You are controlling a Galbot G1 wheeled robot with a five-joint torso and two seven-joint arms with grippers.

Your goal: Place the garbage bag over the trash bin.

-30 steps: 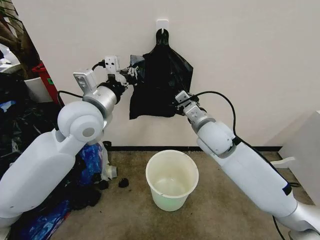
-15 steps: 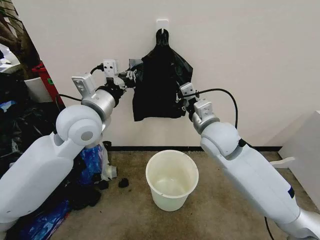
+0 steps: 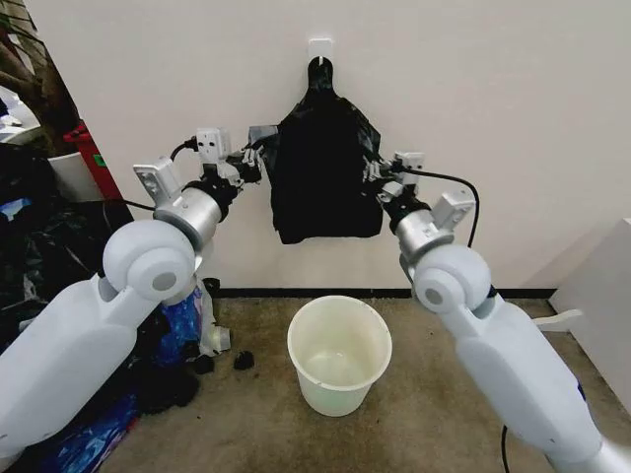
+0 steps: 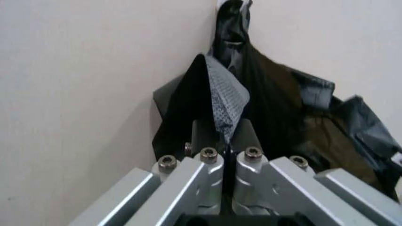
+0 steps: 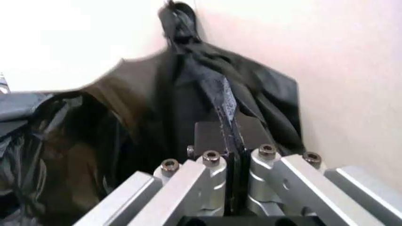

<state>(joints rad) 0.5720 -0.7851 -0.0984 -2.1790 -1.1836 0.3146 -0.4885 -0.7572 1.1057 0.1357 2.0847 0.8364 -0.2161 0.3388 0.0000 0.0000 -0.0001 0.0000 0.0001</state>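
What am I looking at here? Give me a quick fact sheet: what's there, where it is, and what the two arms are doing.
Bag: black, hanging from a white hook on the wall
Bin: white, upright on the floor below the bag, no bag on it yet
Left pincer: shut on the bag's left edge
Right pincer: shut on the bag's right edge
Floor at left: heap of dark and blue bags
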